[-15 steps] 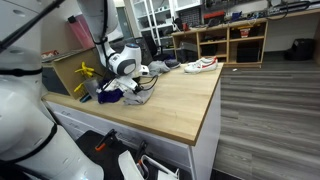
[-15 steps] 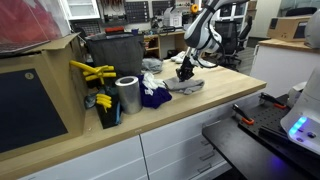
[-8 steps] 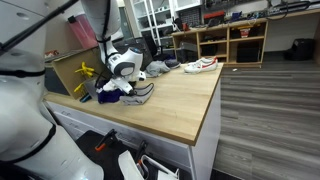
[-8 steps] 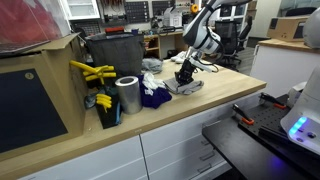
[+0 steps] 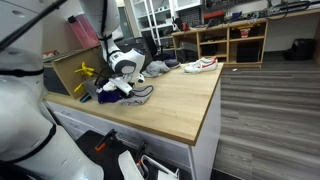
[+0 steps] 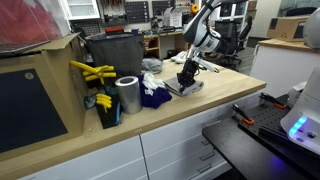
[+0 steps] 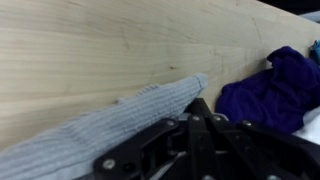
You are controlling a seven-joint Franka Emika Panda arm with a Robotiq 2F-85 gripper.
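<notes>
Pincer [image 7: 200,108] down low over the wooden tabletop [image 7: 100,45], and in the wrist view its dark fingers are pressed together, with no gap showing at the tips. Caught right there is the edge of the grey cloth [image 7: 110,140], a ribbed, knitted piece. It runs from the tips away to the near left of that view and lies flat along the wood. Just to the right of the tips sits a crumpled purple cloth [image 7: 265,88], close beside the grey one; whether the two touch, I cannot tell.

In an exterior view the pincer [image 6: 186,74] points down at a slant at the grey cloth [image 6: 187,87], which lies near the middle of the tabletop [image 6: 215,100]. To its left is the purple cloth [image 6: 155,97]. Further left stands an upright metal can [image 6: 127,95], with yellow-handled tools [image 6: 90,72] beside it. Behind them is a dark bin [image 6: 115,52], and a white cloth [image 6: 152,66] lies just beyond the purple one.

From the opposite side, the pincer [image 5: 127,84] hangs under the white wrist, low over the grey cloth [image 5: 141,93], and the purple cloth [image 5: 108,97] is to the left of it. A white shoe [image 5: 200,65] rests well apart, at the far end of the tabletop [image 5: 175,105].
</notes>
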